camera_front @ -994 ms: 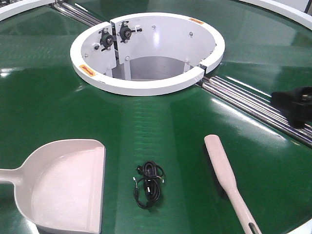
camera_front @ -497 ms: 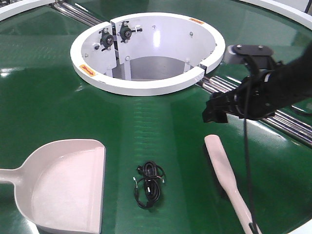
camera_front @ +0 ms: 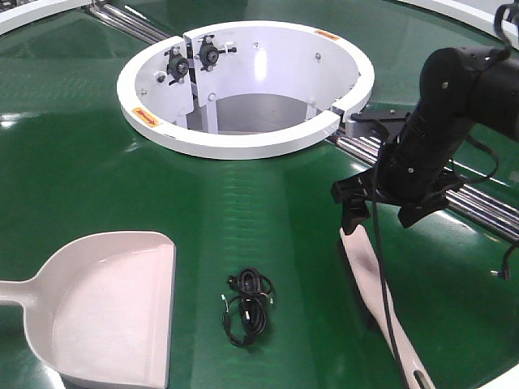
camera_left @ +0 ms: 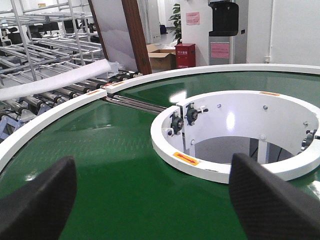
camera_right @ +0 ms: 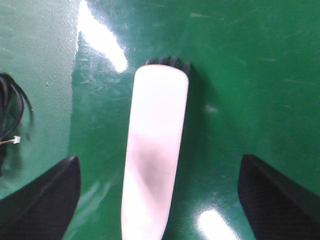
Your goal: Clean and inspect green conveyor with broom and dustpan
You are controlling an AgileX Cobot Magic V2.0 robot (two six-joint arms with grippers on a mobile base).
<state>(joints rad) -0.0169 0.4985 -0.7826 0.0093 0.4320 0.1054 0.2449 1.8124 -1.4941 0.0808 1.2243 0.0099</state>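
Note:
The green conveyor [camera_front: 81, 162] rings a white hub [camera_front: 243, 142]. The beige broom [camera_front: 375, 285] lies on the belt at the front right, bristle head toward the hub. My right gripper [camera_front: 381, 217] hangs open just above the broom's head. In the right wrist view its two black fingers [camera_right: 42, 200] stand wide on either side of the broom [camera_right: 156, 145], not touching it. The beige dustpan [camera_front: 109, 308] lies at the front left, empty. My left gripper [camera_left: 155, 210] is open and empty over the belt [camera_left: 100, 150], facing the hub [camera_left: 210, 167]; it is out of the front view.
A coiled black cable [camera_front: 247, 306] lies on the belt between dustpan and broom, and shows at the left edge of the right wrist view [camera_right: 10, 110]. Chrome rollers [camera_front: 486, 212] cross the belt at the right behind my right arm. Racks and boxes [camera_left: 50, 45] stand beyond the conveyor.
My right arm has swung in from the right edge and come down over the broom's head, now covering its tip. Broom, dustpan and cable have not moved.

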